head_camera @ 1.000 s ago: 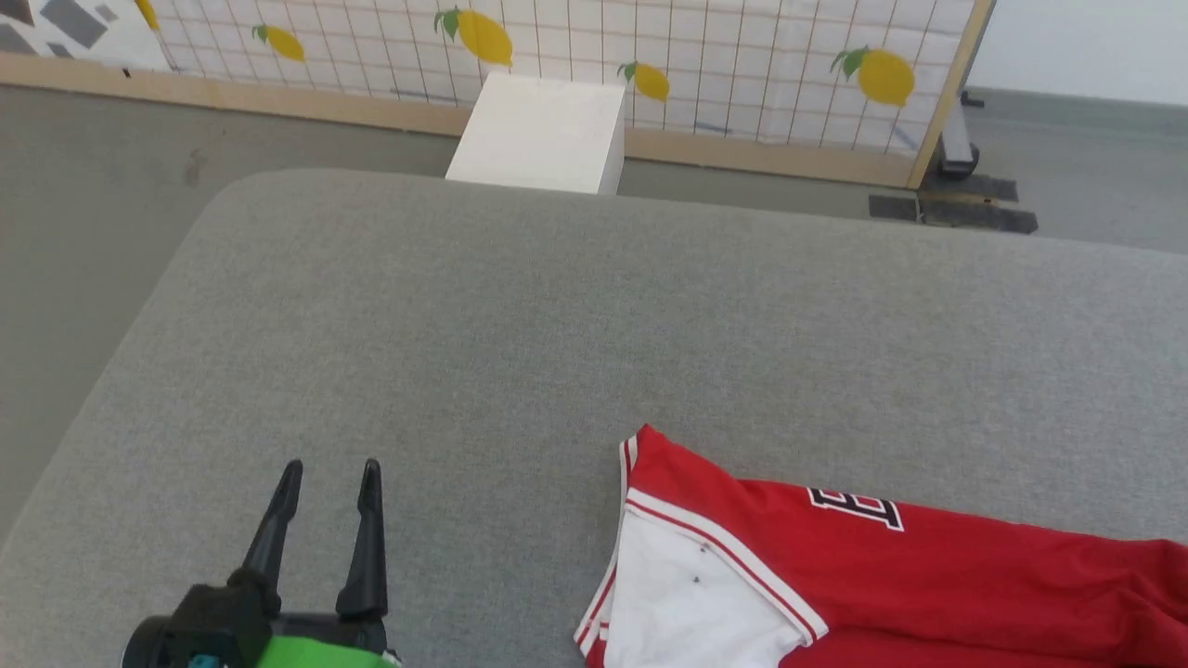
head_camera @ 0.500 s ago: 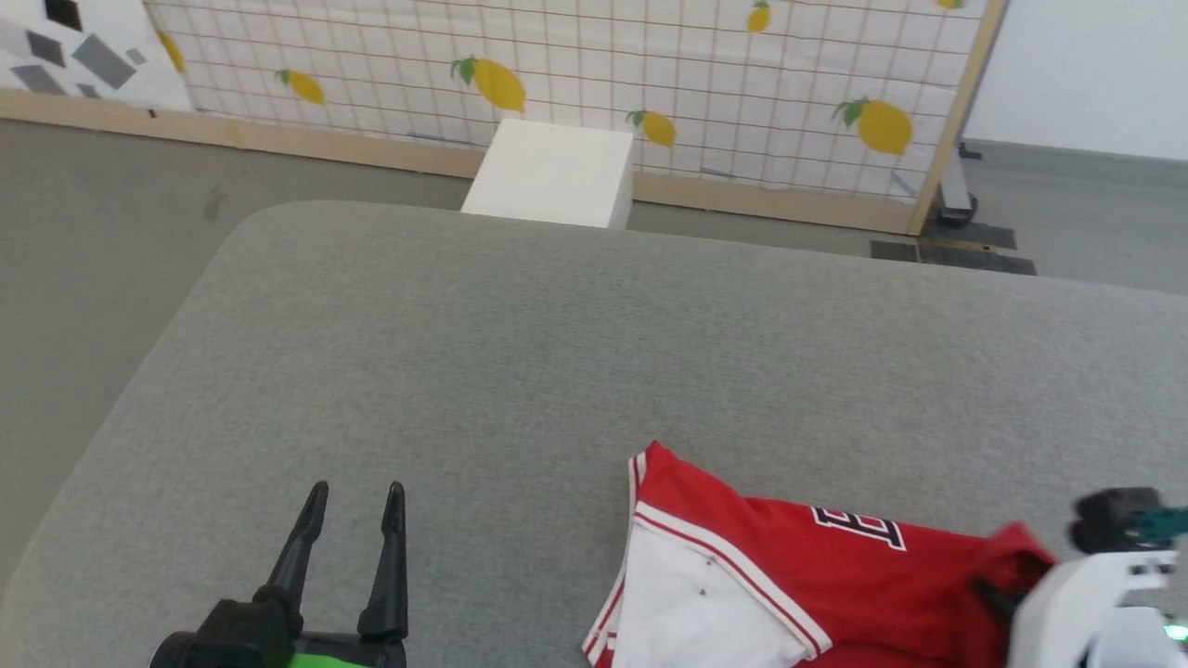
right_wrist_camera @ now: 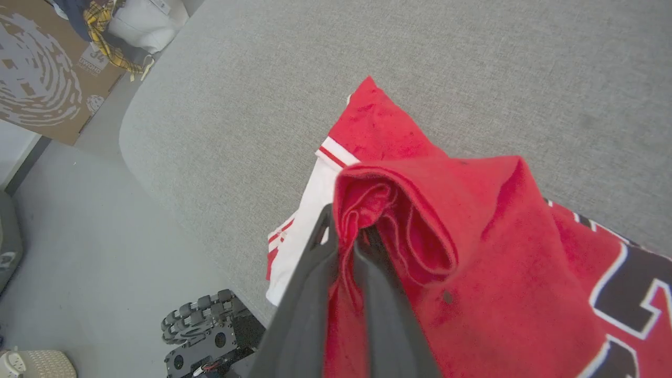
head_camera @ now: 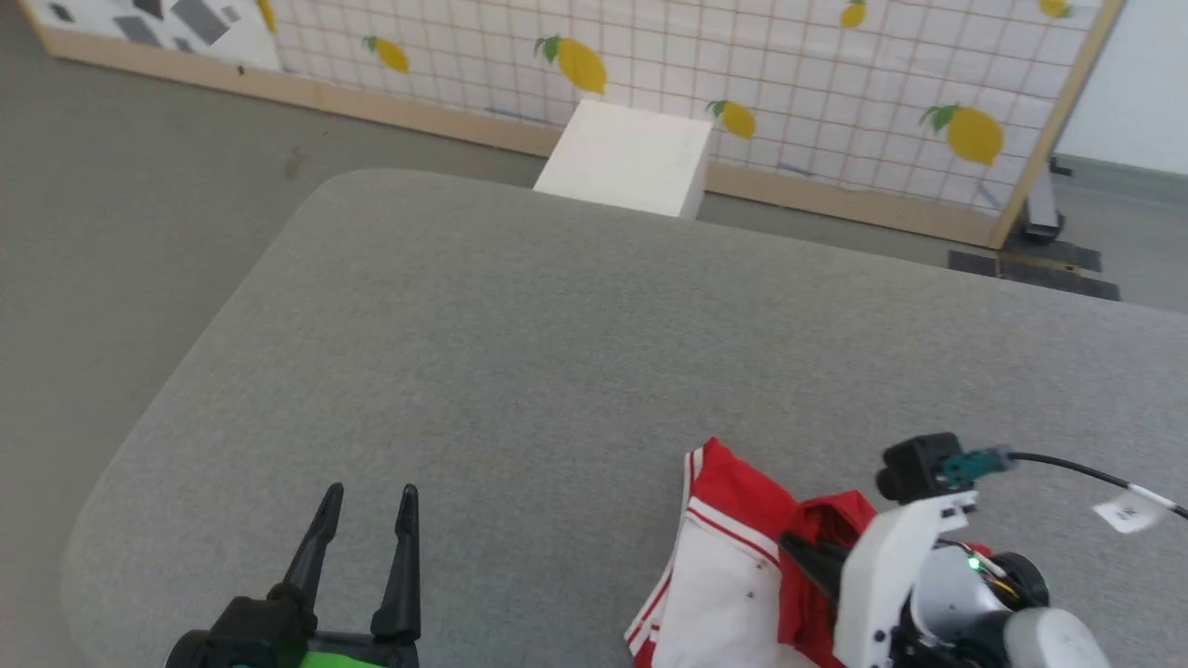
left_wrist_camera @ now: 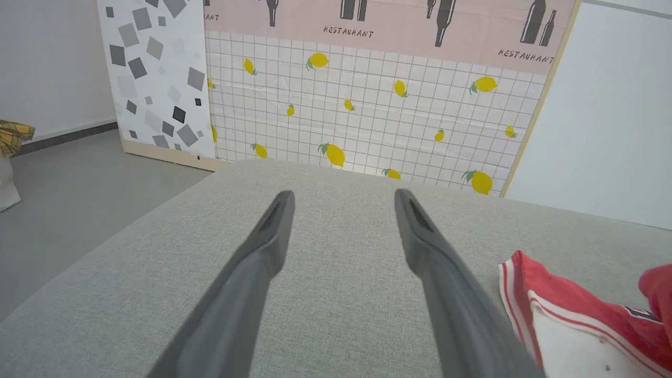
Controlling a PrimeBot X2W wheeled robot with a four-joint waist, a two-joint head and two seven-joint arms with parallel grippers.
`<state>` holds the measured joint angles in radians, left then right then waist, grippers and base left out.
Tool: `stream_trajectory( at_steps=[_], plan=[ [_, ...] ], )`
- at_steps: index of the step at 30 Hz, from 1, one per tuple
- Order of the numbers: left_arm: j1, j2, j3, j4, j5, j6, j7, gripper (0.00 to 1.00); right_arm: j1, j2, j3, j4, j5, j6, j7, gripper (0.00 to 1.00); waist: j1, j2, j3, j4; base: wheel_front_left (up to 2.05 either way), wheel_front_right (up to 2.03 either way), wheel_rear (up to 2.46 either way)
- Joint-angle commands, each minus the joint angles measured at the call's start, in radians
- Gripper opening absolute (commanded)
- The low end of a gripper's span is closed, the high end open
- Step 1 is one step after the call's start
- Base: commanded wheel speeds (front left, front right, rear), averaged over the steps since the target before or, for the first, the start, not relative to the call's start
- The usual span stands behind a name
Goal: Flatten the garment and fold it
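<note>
The garment (head_camera: 733, 482), red with a white striped-trim sleeve, lies bunched at the near right of the grey padded table (head_camera: 557, 325). My right gripper (head_camera: 791, 545) is shut on a fold of its red fabric and holds it lifted above the sleeve. In the right wrist view the pinched cloth wraps the right gripper (right_wrist_camera: 346, 226), and the garment (right_wrist_camera: 472, 236) shows black-and-white lettering at the lower right. My left gripper (head_camera: 370, 492) stands open over bare table to the garment's left. The left wrist view shows the left gripper (left_wrist_camera: 342, 195) with nothing between its fingers and the garment (left_wrist_camera: 567, 310) to its right.
A white box (head_camera: 631, 158) stands on the floor beyond the table's far edge, in front of a lemon-print screen (head_camera: 742, 65). The table's rounded left corner is near my left arm. A cardboard box (right_wrist_camera: 42, 63) and the robot's wheeled base (right_wrist_camera: 205, 331) sit on the floor.
The head camera has shifted. My right gripper has come in from the right, dragging red fabric leftward over the garment and covering the lettering. The left gripper has stayed open in place.
</note>
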<state>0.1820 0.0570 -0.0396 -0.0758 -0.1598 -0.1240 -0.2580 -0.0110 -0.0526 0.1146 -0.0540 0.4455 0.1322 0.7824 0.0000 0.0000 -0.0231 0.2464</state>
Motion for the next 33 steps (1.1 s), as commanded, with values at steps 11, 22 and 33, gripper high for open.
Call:
stream_trajectory(
  at_steps=[11,22,33],
  plan=[
    [-0.054,0.000,-0.012,0.024,-0.018,-0.007,-0.004,1.00,-0.143,0.002,0.133,0.297,0.014,-0.002,-0.171,1.00,0.0000,0.0000,0.048,0.063,0.00,0.00,0.00],
    [-0.060,0.007,0.006,0.043,-0.023,-0.007,-0.004,1.00,-0.257,-0.029,0.268,0.341,0.011,-0.002,-0.307,1.00,0.0000,0.0000,0.014,0.019,0.00,0.00,0.00],
    [-0.043,0.017,0.005,0.043,-0.042,-0.007,-0.004,1.00,-0.316,-0.276,0.177,0.275,-0.231,-0.002,-0.661,1.00,0.0000,0.0000,-0.021,-0.092,0.00,0.00,0.00]
  ],
)
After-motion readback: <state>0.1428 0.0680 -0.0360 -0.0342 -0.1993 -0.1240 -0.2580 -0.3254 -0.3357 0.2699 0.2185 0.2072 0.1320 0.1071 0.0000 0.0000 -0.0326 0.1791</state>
